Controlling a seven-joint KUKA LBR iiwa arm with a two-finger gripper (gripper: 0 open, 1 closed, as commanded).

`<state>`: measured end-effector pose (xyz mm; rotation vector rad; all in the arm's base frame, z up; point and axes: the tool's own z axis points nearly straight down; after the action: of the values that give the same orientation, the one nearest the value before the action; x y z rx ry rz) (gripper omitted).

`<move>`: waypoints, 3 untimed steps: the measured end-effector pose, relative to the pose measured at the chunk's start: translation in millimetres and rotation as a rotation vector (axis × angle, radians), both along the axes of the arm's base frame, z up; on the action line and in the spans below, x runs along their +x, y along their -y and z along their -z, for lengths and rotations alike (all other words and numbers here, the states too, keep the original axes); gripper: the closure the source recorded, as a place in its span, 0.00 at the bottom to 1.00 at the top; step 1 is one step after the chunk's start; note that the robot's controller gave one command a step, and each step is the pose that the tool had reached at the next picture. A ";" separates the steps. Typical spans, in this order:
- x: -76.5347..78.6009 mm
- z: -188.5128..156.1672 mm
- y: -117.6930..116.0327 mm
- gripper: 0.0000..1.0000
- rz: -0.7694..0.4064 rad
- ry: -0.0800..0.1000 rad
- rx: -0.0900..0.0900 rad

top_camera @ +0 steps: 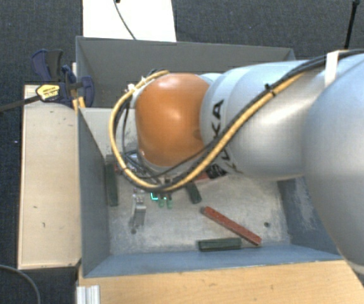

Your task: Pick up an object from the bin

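My gripper (137,216) reaches down under the orange wrist cover, over the left half of the bin floor, with bare floor right beneath it. A dark green bar (111,186) lies along the left wall, just left of the gripper. A red-brown flat stick (230,225) lies slanted on the floor to the gripper's right. Another dark green bar (219,244) rests against the front wall, below that stick. A short dark piece (194,194) shows under the cover's edge; what it is I cannot make out.
The large grey arm and its orange cover with looped cables hide the back and right of the bin. A small dark speck (266,225) lies on the floor near the right wall.
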<state>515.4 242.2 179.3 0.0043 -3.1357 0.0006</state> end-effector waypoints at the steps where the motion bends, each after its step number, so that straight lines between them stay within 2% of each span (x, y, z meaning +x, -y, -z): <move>1: 2.0 82.6 54.7 0.00 0.130 0.000 -0.004; 2: 48.6 90.3 123.6 0.00 0.133 0.012 -0.001; 3: 46.1 108.8 189.6 0.00 -0.137 0.007 -0.001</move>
<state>561.5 52.6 70.5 0.2195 -3.1353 0.0023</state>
